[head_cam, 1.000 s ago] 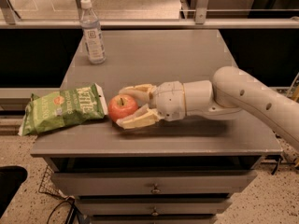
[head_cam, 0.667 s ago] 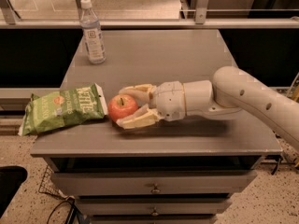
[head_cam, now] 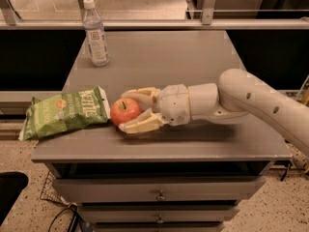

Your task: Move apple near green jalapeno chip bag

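The red-orange apple (head_cam: 125,111) rests on the grey table (head_cam: 193,57) near its front left. It sits just right of the green jalapeno chip bag (head_cam: 63,114), which lies flat with white "Kettle" lettering; apple and bag almost touch. My gripper (head_cam: 124,111) reaches in from the right, one cream finger (head_cam: 141,93) behind the apple and the other in front of it, opening around it. The white arm stretches off to the right edge.
A clear water bottle with a white cap (head_cam: 95,33) stands at the table's back left. The table's front edge runs just below the gripper, with drawers (head_cam: 159,195) beneath it. A rail runs behind the table.
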{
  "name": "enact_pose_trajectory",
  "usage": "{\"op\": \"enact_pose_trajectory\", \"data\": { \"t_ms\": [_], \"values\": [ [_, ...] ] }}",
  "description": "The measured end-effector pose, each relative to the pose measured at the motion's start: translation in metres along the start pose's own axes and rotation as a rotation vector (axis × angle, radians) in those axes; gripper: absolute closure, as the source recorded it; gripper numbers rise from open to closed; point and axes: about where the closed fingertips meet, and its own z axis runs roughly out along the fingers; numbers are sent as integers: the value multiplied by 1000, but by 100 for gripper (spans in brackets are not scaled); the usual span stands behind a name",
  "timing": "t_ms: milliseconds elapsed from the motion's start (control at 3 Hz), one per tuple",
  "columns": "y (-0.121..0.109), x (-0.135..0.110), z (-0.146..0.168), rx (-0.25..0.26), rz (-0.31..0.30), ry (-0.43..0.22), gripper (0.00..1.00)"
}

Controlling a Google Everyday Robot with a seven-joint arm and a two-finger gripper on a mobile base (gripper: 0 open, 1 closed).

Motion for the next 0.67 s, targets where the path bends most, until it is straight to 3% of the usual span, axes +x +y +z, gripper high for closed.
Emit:
{"op": "enact_pose_trajectory", "data": {
  "t_ms": [333,667],
  "values": [
    [1,-1,2,-4,-1,-1,13],
    [2,-2,4,-8,-2,-2,0]
  ]
}}
